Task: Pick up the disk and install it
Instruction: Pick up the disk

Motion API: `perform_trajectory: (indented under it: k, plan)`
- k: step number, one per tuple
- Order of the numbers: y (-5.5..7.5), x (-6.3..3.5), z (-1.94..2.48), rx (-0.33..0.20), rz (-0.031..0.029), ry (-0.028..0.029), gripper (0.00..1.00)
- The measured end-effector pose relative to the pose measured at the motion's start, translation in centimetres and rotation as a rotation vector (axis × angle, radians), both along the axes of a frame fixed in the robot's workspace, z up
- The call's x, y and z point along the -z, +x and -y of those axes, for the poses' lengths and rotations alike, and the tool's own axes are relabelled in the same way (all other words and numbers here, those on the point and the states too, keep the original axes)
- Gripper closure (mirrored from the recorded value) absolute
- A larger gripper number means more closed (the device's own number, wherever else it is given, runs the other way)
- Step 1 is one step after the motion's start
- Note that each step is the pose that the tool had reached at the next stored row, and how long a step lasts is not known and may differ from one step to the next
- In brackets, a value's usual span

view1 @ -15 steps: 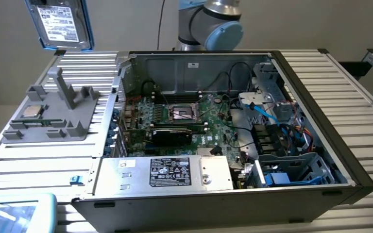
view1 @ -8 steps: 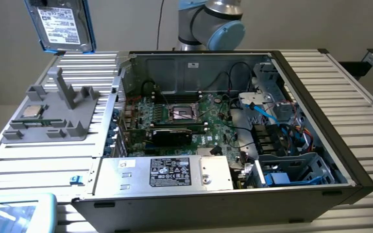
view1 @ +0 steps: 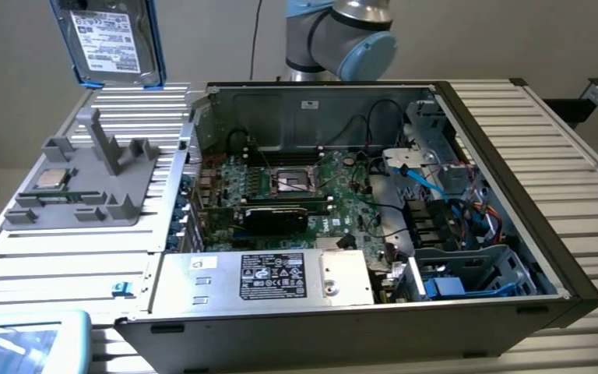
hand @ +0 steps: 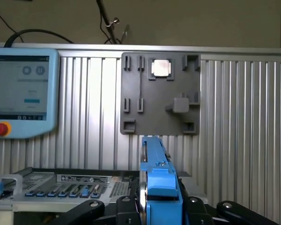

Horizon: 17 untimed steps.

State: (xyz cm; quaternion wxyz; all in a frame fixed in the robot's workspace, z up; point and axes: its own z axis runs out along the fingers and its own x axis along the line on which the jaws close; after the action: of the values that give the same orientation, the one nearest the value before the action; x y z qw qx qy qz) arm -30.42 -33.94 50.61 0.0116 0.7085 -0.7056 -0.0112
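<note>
The disk (view1: 112,39) hangs upright in the air at the exterior view's upper left, above the ribbed table, its white label facing out and a blue rail along its edge. In the wrist view the disk (hand: 157,183) is seen edge-on with its blue bracket, clamped between the black fingers of my gripper (hand: 159,208), which is shut on it. It sits close to the open computer case (view1: 382,195).
A grey fixture (view1: 86,183) holding a small square CPU chip (view1: 52,179) lies under the disk. The case holds a motherboard, a silver box with a black label (view1: 278,276) and a blue drive cage (view1: 466,273). A teach pendant (view1: 24,343) is at the near corner.
</note>
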Motion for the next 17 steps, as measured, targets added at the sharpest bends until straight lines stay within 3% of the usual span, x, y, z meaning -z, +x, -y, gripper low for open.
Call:
perform_trajectory:
  k: [10, 17]
  plan:
    - [4.1, -0.84, 1.41, 0.0, -0.0003, -0.0001, 0.63]
    - [6.3, -1.09, 3.03, 0.0, -0.0002, -0.0001, 0.63]
